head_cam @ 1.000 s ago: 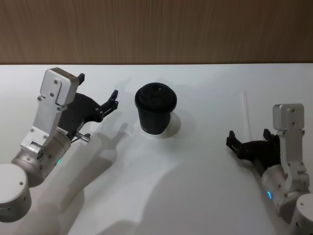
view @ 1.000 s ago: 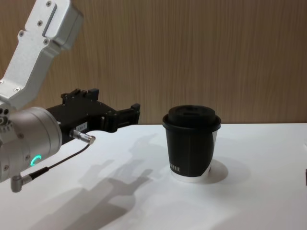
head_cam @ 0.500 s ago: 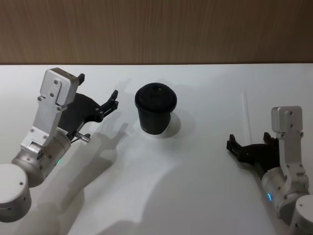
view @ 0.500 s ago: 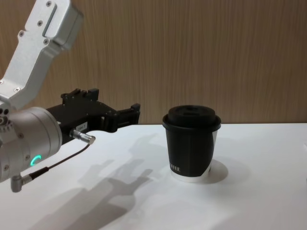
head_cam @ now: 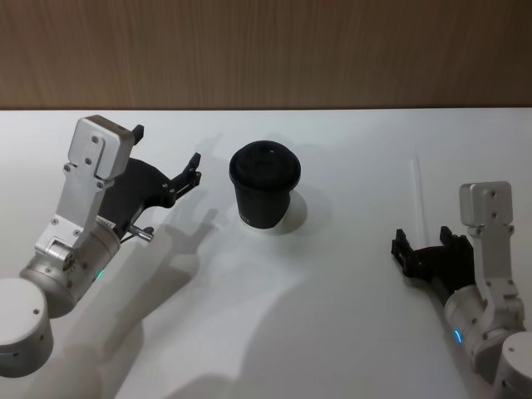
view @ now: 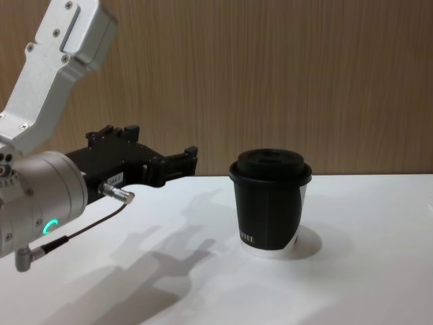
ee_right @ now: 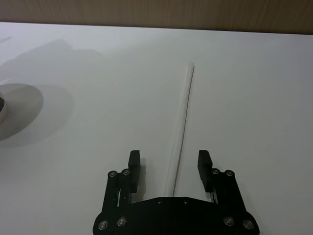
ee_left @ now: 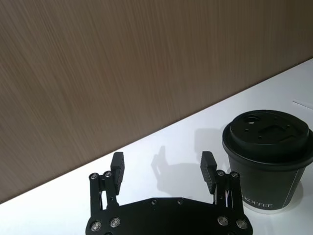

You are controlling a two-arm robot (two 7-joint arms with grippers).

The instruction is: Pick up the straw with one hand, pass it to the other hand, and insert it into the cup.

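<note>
The white straw lies flat on the white table at the right, pointing away from me. My right gripper is at its near end, open. In the right wrist view the straw runs between the two fingers of that gripper without touching them. The black cup with its domed lid stands upright near the table's middle. My left gripper hangs open and empty to the left of the cup, raised above the table. In the left wrist view this gripper is beside the cup.
The white table ends at a wooden wall behind the cup. A thin black cable loops under the left wrist. Shadows of the left arm fall on the table between it and the cup.
My right gripper has shifted a little nearer to me, lining up on the straw's near end. The left arm, the cup and the straw have stayed still.
</note>
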